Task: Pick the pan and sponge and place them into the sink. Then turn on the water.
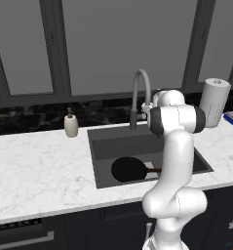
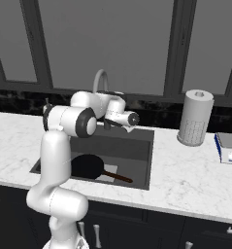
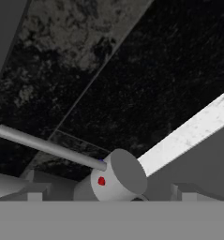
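The black pan (image 1: 129, 169) lies flat on the floor of the dark grey sink (image 1: 101, 141), its brown handle (image 1: 154, 170) pointing right; the pan (image 2: 87, 166) is also seen from the other side. The sponge is partly hidden under the pan. My gripper (image 1: 146, 109) is up at the base of the arched grey faucet (image 1: 140, 88), behind the sink. In the hand view the gripper (image 3: 108, 192) is open, its fingertips (image 3: 33, 191) standing wide on either side of the faucet's grey knob (image 3: 118, 176), which has a red dot and a thin lever (image 3: 48, 146). No water stream shows.
A white soap dispenser (image 1: 70, 125) stands left of the sink. A paper towel roll (image 2: 195, 117) stands on the marble counter (image 1: 40, 166) to the right, with a blue and white box (image 2: 229, 147) beyond it. Dark backsplash and windows lie behind.
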You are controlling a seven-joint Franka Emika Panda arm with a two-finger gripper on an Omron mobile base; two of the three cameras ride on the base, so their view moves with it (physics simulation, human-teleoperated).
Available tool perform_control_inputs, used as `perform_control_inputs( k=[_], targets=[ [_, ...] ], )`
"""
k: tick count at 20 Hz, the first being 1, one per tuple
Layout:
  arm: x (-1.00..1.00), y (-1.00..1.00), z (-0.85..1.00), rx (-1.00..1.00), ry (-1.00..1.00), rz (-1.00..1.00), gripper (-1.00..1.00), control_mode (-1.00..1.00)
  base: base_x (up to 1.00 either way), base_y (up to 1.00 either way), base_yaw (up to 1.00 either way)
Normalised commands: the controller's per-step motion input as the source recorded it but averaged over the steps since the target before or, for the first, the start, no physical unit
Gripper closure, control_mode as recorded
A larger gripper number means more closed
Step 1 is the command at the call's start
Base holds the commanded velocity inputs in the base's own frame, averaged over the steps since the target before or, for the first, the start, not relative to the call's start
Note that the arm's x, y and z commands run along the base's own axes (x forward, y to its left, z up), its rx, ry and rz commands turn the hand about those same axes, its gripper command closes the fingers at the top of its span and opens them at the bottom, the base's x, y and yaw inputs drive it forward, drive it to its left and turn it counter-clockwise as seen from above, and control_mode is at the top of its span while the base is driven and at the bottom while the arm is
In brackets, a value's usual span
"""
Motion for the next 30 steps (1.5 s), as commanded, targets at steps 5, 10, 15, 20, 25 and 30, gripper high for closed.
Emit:
perform_control_inputs(
  k=[5, 10, 15, 20, 25, 30],
  targets=[
    [0.19, 0.0, -0.11, 0.02, 0.0, 0.0, -1.0, -1.0, 0.0, 0.0, 0.0],
    [0.17, 0.0, -0.09, 0.03, 0.0, 0.0, -1.0, -1.0, 0.0, 0.0, 0.0],
    [0.08, 0.0, -0.06, 0.03, 0.0, 0.0, -1.0, -1.0, 0.0, 0.0, 0.0],
    [0.06, 0.0, -0.06, 0.03, 0.0, 0.0, 1.0, -1.0, 0.0, 0.0, 0.0],
    [0.0, -0.03, 0.0, 0.02, 0.0, 0.0, 1.0, -1.0, 0.0, 0.0, 0.0],
    [0.01, -0.09, -0.01, 0.08, 0.0, 0.0, 1.0, -1.0, 0.0, 0.0, 0.0]
  ],
)
